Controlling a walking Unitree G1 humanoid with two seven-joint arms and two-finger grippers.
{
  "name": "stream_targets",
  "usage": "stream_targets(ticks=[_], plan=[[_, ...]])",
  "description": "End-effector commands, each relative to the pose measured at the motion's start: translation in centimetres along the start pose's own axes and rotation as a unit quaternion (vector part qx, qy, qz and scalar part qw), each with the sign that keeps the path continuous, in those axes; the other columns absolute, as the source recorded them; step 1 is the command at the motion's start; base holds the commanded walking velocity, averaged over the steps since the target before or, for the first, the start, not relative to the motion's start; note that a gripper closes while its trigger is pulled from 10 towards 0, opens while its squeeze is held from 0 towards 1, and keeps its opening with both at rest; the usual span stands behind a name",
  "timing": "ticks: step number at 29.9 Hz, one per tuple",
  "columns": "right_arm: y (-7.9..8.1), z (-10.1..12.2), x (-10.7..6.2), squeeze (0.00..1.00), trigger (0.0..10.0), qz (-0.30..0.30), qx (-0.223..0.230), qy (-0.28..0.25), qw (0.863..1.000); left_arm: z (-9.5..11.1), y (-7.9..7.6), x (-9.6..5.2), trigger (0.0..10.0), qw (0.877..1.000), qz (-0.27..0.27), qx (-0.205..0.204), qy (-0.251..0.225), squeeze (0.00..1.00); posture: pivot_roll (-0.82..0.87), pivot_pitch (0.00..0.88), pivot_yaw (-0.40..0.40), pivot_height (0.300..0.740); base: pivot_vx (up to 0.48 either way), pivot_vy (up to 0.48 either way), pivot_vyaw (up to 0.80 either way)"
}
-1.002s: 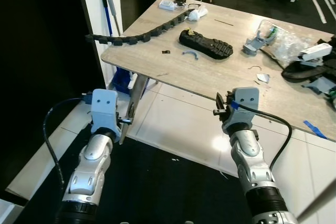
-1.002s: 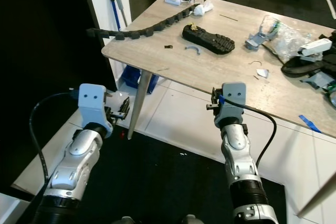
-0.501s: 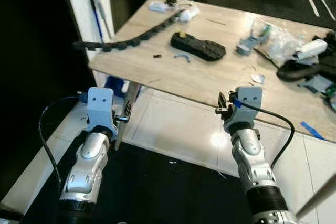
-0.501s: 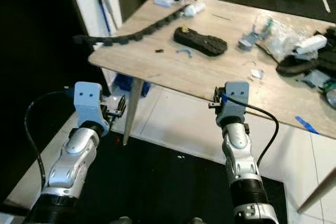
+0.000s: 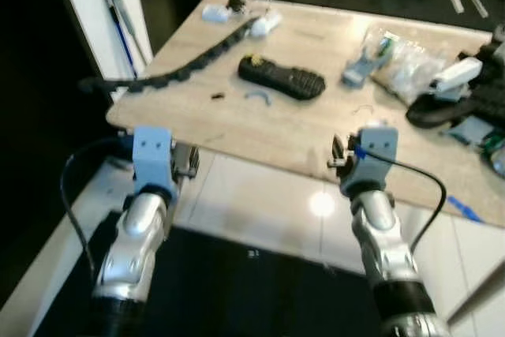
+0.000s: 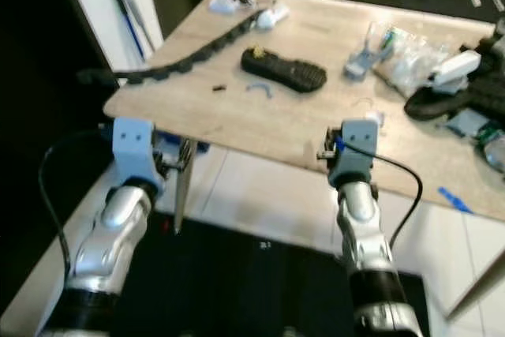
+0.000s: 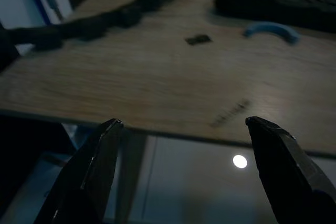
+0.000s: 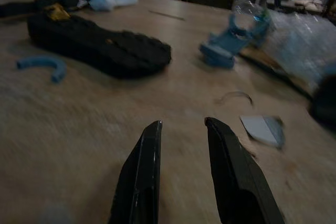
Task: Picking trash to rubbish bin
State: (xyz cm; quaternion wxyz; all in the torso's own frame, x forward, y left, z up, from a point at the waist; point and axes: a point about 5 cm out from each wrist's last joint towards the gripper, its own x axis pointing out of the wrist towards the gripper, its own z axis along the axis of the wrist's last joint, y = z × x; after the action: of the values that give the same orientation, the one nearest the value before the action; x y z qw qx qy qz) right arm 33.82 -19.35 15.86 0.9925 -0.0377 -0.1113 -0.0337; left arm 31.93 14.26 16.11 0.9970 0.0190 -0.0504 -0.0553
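At the near edge of the table [image 5: 260,128] both hands are now closer than a second ago: the robot has stepped forward. The left hand [image 7: 184,145] is spread wide, the right hand [image 8: 181,145] partly parted, both empty. The paper scrap [image 8: 264,129] lies just beyond the right hand.

wooden table [image 6: 260,128] carries a black shoe sole [image 6: 283,69]; both tools hover at its near edge
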Motion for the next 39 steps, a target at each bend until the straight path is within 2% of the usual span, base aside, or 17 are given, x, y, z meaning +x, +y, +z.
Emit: stream_targets(ticks=[1, 15, 20, 27, 39], plan=[[0.92, 0.07, -0.02, 0.0, 10.0, 0.019, -0.003, 0.0, 1.0, -0.49, 0.46, -0.24, 10.0, 1.0, 0.01, 0.0, 0.01, 0.0, 0.01, 0.159, -0.024, 0.74, 0.304, 0.0, 0.0], [1.42, 0.29, 0.09, 0.0, 10.0, 0.033, -0.025, -0.007, 0.999, -0.52, 0.5, -0.32, 10.0, 1.0, 0.01, 0.0, 0.01, 0.0, 0.01, 0.155, -0.025, 0.74, 0.304, 0.0, 0.12], [1.3, 0.36, 0.07, 0.0, 10.0, 0.027, -0.009, -0.009, 1.0, -0.51, 0.47, -0.36, 10.0, 1.0, 0.008, 0.001, 0.01, 0.0, 0.01, 0.149, -0.025, 0.74, 0.304, 0.0, 0.0], [1.37, 0.33, 0.06, 0.0, 10.0, 0.036, -0.025, -0.009, 0.999, -0.55, 0.44, -0.41, 10.0, 1.0, 0.005, 0.002, 0.01, 0.0, 0.01, 0.141, -0.026, 0.74, 0.304, 0.0, 0.0], [1.69, -0.03, -0.09, 0.0, 10.0, 0.043, -0.022, -0.001, 0.999, -0.6, 0.2, -0.55, 10.0, 1.0, 0.0, 0.004, 0.01, 0.0, 0.01, 0.13, -0.029, 0.74, 0.304, 0.0, 0.07]])
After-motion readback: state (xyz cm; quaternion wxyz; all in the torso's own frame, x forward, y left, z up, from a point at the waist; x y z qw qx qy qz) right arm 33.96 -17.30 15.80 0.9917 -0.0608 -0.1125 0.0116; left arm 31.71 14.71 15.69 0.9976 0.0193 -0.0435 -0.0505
